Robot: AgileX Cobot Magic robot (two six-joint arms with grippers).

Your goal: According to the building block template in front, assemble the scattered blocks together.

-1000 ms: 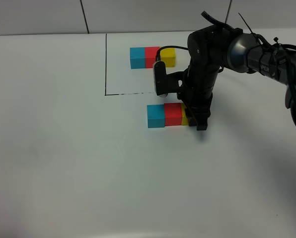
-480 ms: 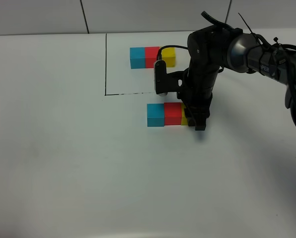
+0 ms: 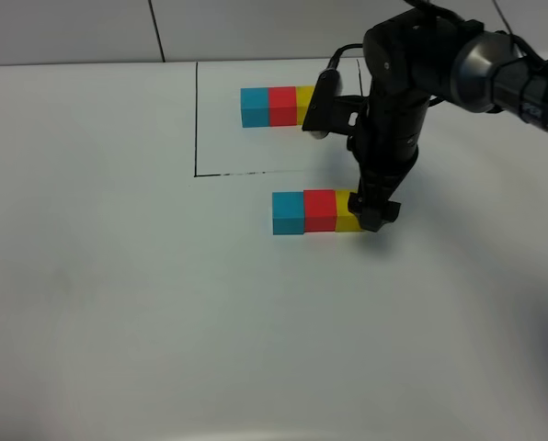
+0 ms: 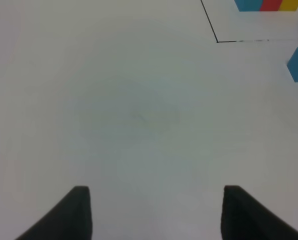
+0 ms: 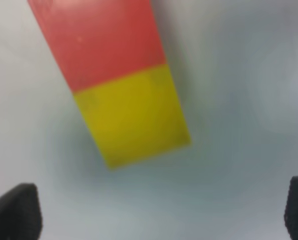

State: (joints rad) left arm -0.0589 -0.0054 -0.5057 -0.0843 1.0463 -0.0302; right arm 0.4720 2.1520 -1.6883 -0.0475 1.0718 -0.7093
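On the white tabletop (image 3: 118, 294), the cyan block (image 3: 288, 213), red block (image 3: 319, 210) and yellow block (image 3: 347, 210) are seen joined in the template (image 3: 276, 106) order just outside its outline, so the right gripper's (image 3: 373, 217) fingers are spread wide and empty, while the left gripper's (image 4: 154, 210) fingers are held parted over nothing.

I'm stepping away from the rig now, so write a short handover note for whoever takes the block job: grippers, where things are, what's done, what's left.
Right gripper: open, holding nothing, low at the yellow end of the near row.
Left gripper: open, empty, over bare table.
Template: blue-red-yellow row inside the black outline at the back.
Scattered blocks: blue block, red block and yellow block sit side by side in one row just in front of the outline, in the template's order.
Done: the row looks assembled.
Left: lift the right arm clear; check the joints are tight.
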